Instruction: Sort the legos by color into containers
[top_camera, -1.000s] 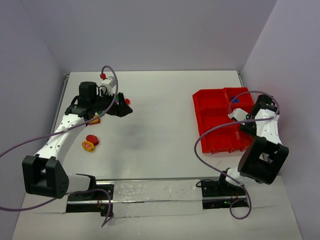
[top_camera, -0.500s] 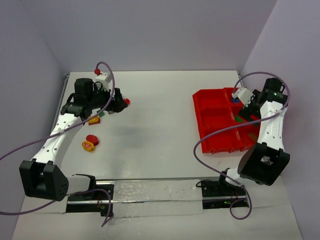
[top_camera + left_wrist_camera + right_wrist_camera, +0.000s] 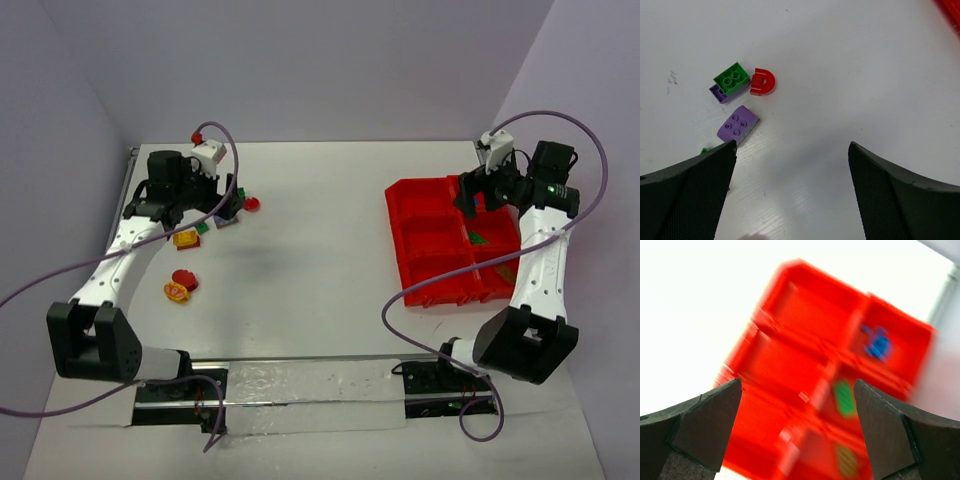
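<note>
The red tray of containers (image 3: 425,228) sits at the right, with a green lego (image 3: 478,238) in one compartment. Above its far part hangs my right gripper (image 3: 468,197), open and empty. The blurred right wrist view looks down between the open fingers (image 3: 797,383) on the tray (image 3: 805,310). It holds a blue lego (image 3: 878,345) and a green lego (image 3: 844,398) in separate compartments. At the far left my left gripper (image 3: 228,206) is open over the table beside a red arch lego (image 3: 762,82), a green brick (image 3: 732,78) stacked on a purple one (image 3: 719,93), and a lilac brick (image 3: 738,124).
Nearer the left arm lie a yellow-orange and red piece (image 3: 186,238), a red piece (image 3: 184,277) and a yellow-orange piece (image 3: 176,292). A small green bit (image 3: 203,227) lies by the left gripper. Purple cables loop over both arms. Walls close in on three sides.
My right gripper has opened and risen up and back from the tray, leaving a green lego in a compartment. The left gripper has drawn slightly back, still open.
</note>
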Controlling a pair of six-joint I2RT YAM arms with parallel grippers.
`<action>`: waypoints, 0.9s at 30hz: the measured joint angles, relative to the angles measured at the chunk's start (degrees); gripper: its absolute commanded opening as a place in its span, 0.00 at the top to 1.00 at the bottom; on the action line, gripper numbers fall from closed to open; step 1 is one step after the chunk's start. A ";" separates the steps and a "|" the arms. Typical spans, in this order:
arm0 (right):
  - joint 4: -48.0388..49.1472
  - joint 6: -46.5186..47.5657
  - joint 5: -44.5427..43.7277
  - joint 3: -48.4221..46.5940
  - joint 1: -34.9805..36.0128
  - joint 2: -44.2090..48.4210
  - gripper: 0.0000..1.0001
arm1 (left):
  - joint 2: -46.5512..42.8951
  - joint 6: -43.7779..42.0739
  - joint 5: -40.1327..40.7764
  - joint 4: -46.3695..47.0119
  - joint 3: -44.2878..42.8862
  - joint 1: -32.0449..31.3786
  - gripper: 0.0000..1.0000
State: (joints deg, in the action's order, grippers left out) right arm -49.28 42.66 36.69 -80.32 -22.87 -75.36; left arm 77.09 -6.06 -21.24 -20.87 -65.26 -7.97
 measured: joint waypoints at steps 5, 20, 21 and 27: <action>6.51 -12.80 6.20 -0.41 4.88 -3.52 0.00 | 10.63 -7.39 -4.25 0.14 -5.17 1.76 0.06; 9.80 -17.71 -9.44 0.09 19.61 -11.49 0.00 | 40.20 -40.18 -13.20 -13.96 -34.97 5.94 0.18; 9.82 -17.62 -10.03 0.00 19.76 -11.65 0.00 | 41.88 -42.09 -13.38 -15.36 -36.59 6.15 0.19; 9.70 -16.89 -12.86 -1.56 20.12 -14.13 0.00 | 51.29 -50.90 -13.96 -23.55 -46.19 6.94 0.19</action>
State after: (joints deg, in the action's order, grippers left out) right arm -39.58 25.77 23.84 -81.87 -2.75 -89.49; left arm 128.38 -56.95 -35.20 -44.42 -111.45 -1.04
